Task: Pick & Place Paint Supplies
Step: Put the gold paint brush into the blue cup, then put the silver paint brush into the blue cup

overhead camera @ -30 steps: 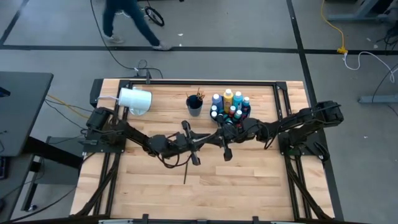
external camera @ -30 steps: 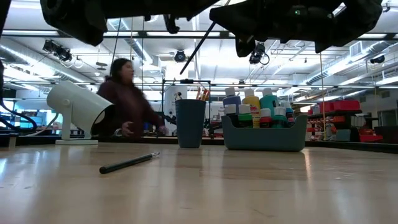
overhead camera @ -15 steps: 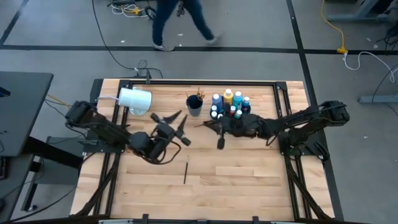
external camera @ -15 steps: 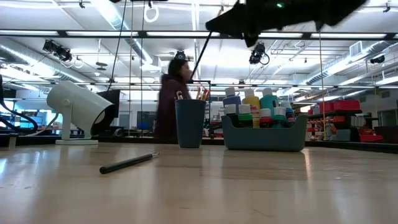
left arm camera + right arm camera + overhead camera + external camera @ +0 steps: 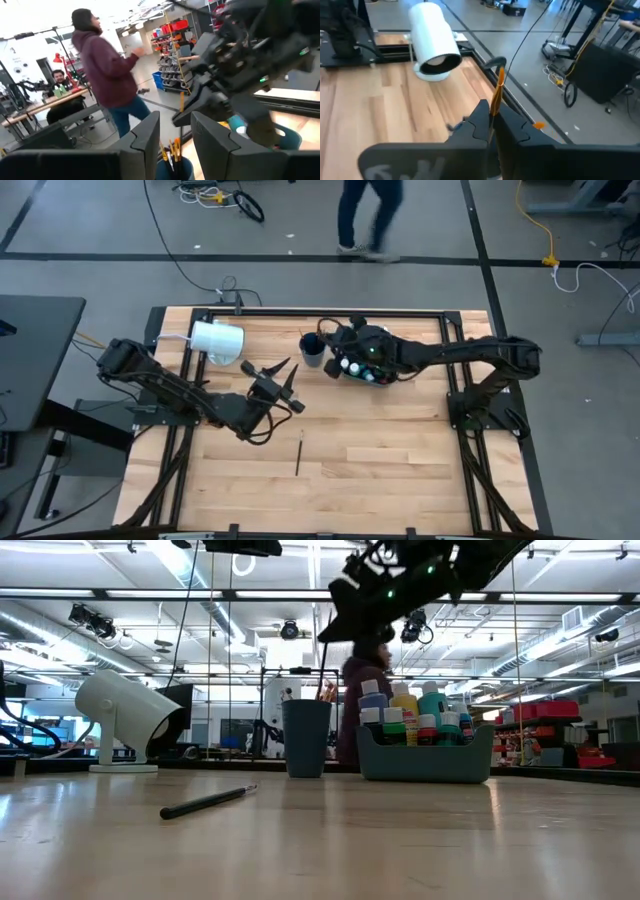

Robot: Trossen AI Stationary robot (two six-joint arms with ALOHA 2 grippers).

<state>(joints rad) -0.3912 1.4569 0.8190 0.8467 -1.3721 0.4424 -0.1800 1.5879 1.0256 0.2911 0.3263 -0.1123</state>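
- The big white cylinder (image 5: 217, 340) is held up on a stand near the far left corner of the wooden bench (image 5: 400, 450).
- The left claw (image 5: 283, 377) hangs above the bench, near the middle. Its two fingers (image 5: 148, 135) are spread apart, with nothing between them.
- One dark paintbrush (image 5: 298, 454) lies flat on the bench by itself, nearer the front edge than the left claw.
- The dark blue cup (image 5: 312, 351) stands at the back of the bench. More brushes (image 5: 325, 690) stick up out of it.
- The right claw (image 5: 331, 332) is up high, just beside the cup. Its fingers are pressed together, pinching a dark-handled brush (image 5: 496, 95).
- The teal bin (image 5: 425, 754) sits just right of the cup. The small paint bottles (image 5: 405, 708) with white caps stand inside it.
- A person (image 5: 367, 213) walks on the floor behind the bench.
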